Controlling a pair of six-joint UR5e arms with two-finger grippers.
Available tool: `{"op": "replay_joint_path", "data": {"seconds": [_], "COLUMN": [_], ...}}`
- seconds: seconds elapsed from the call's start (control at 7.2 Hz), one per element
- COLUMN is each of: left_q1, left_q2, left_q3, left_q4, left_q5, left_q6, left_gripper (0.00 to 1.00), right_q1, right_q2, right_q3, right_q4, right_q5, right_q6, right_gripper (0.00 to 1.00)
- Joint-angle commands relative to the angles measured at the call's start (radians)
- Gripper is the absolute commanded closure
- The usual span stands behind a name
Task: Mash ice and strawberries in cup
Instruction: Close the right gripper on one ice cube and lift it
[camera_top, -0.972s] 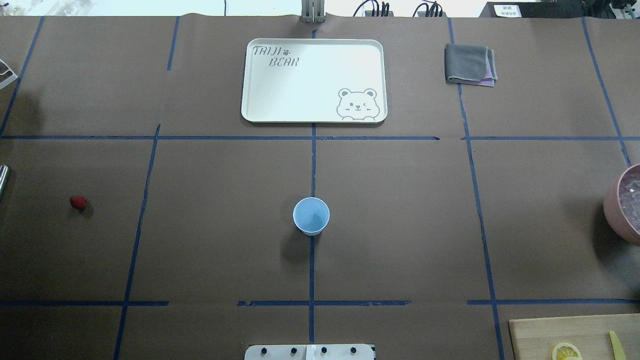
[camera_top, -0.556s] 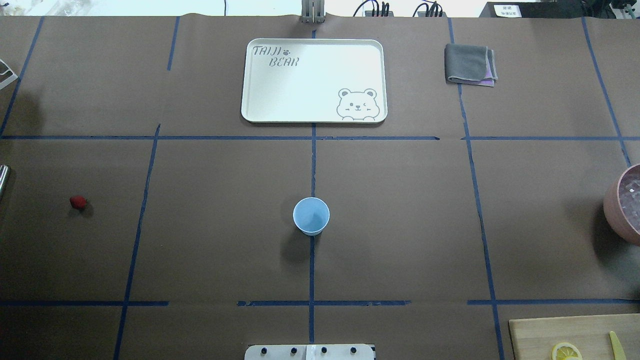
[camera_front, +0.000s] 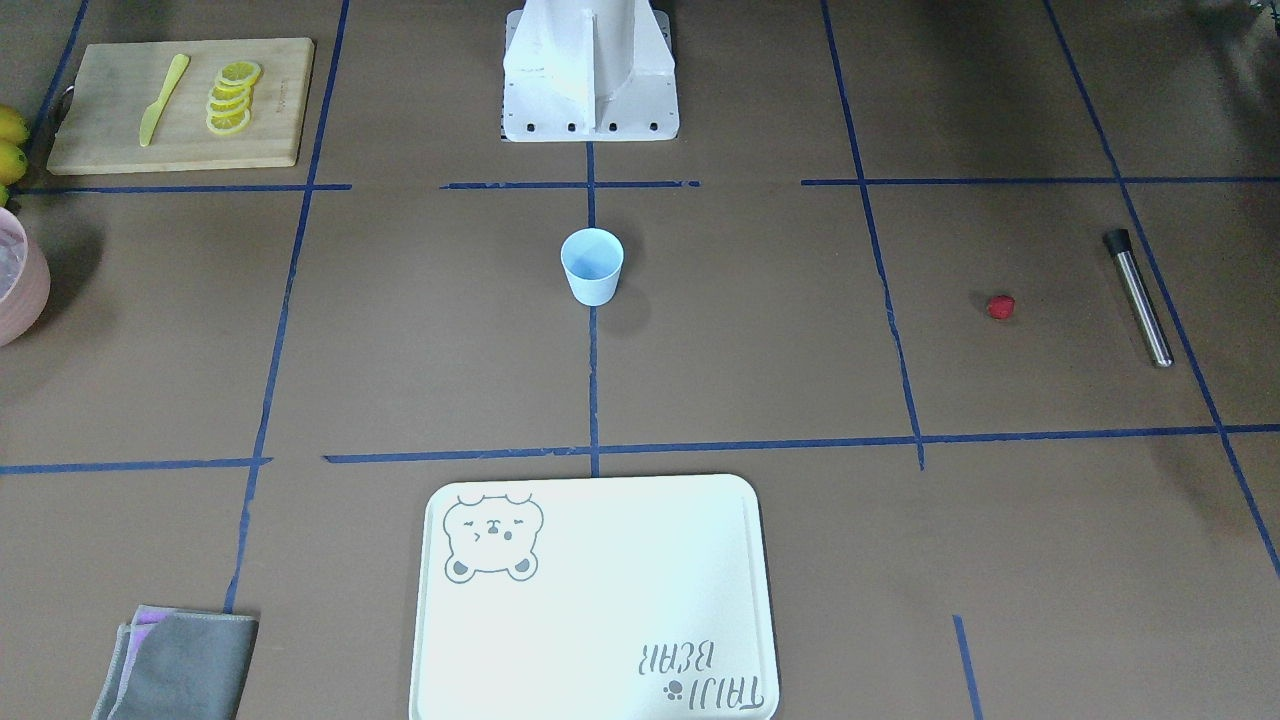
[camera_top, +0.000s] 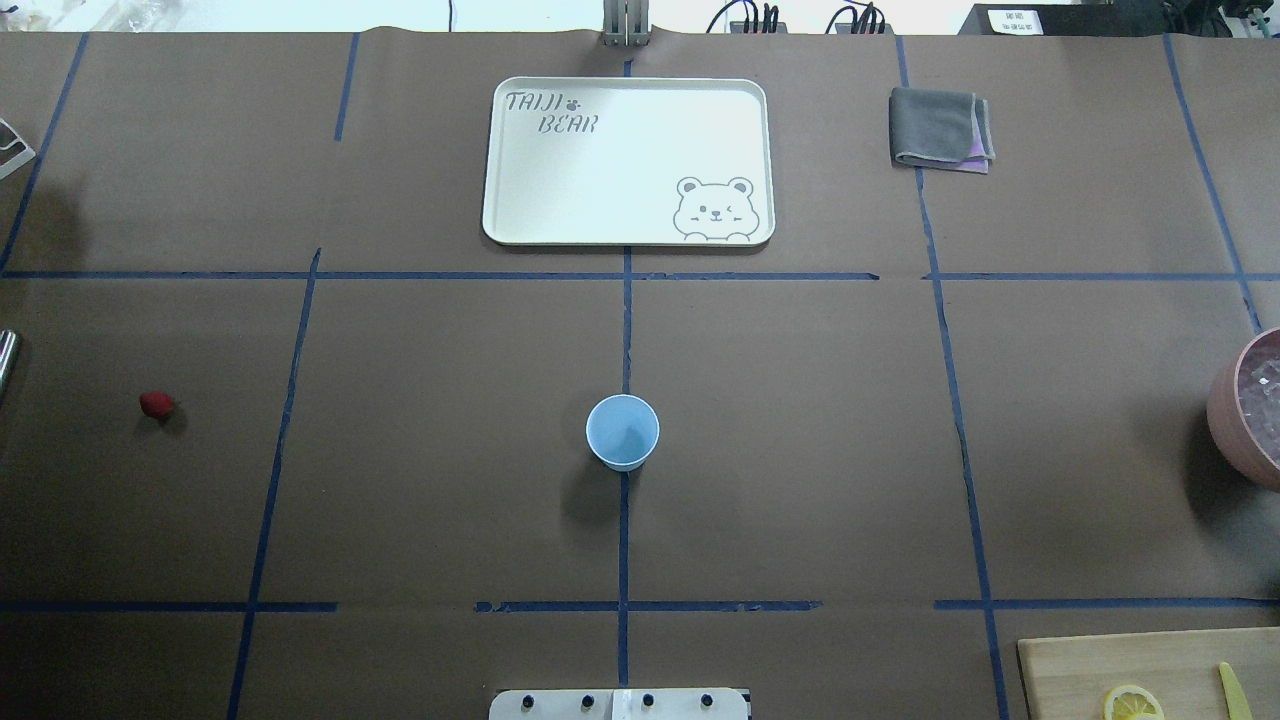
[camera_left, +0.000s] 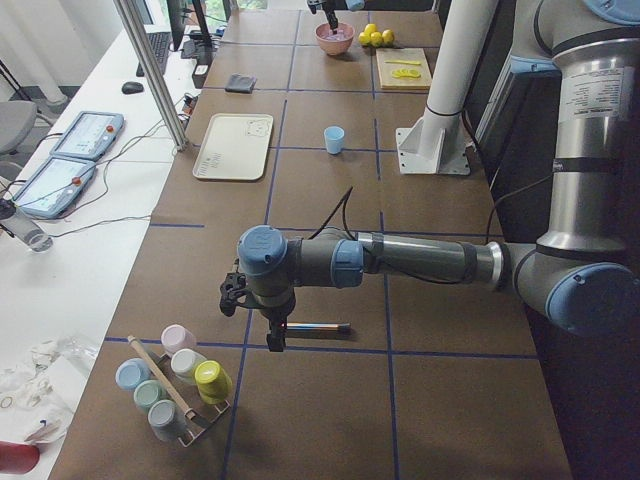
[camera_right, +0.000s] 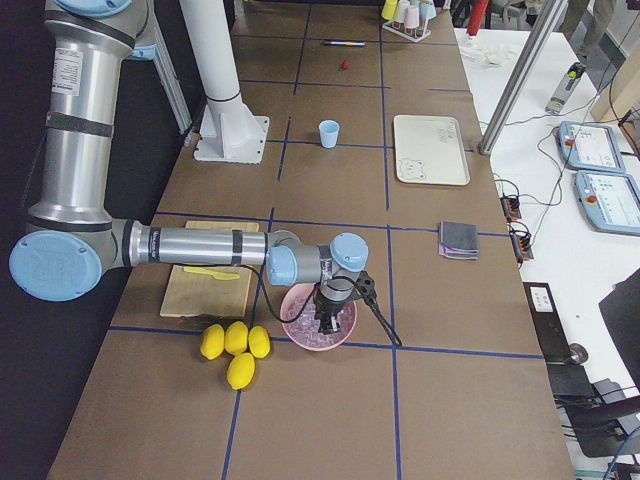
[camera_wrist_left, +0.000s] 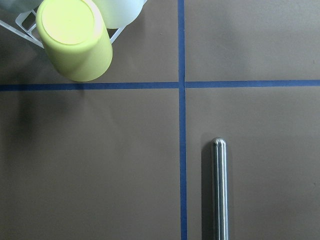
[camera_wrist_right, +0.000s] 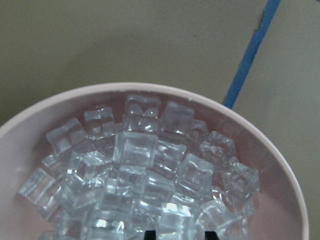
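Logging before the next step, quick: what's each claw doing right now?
Left claw: near the metal rod, state cannot be told.
Right claw: over the ice in the pink bowl, partly open, whether moving cannot be told.

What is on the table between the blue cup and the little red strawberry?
Nothing stands there. Between the cup and the strawberry lies only bare table cover, crossed by one tape line. The overhead view shows it best.

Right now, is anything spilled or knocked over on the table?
Nothing looks spilled or tipped. The cup stands upright and empty, and the ice sits in the pink bowl. The strawberry lies alone on the bare table, far from the cup.
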Motion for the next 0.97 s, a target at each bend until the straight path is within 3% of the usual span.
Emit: {"op": "replay_joint_path", "data": {"seconds": [0.0, 0.42, 0.83], "left_q1": [0.0, 0.0, 0.0], "left_q2": [0.0, 0.003, 0.003], "left_q3": [-0.006, -0.013, -0.013], "left_q4": [0.0, 0.002, 0.002], "left_q5": [0.0, 0.0, 0.0], "left_q6": [-0.001, -0.003, -0.003], "left_gripper": [0.0, 0.0, 0.0], "right_q1": [0.0, 0.075, 0.126], "right_q2": [0.001, 0.001, 0.147], "right_q3": [0.011, 0.132, 0.193], "right_q4": [0.004, -0.048, -0.157], "right_q5": [0.0, 0.012, 0.049], "right_q6": [0.0, 0.0, 0.026], "right_gripper": [0.98, 1.0, 1.0]}}
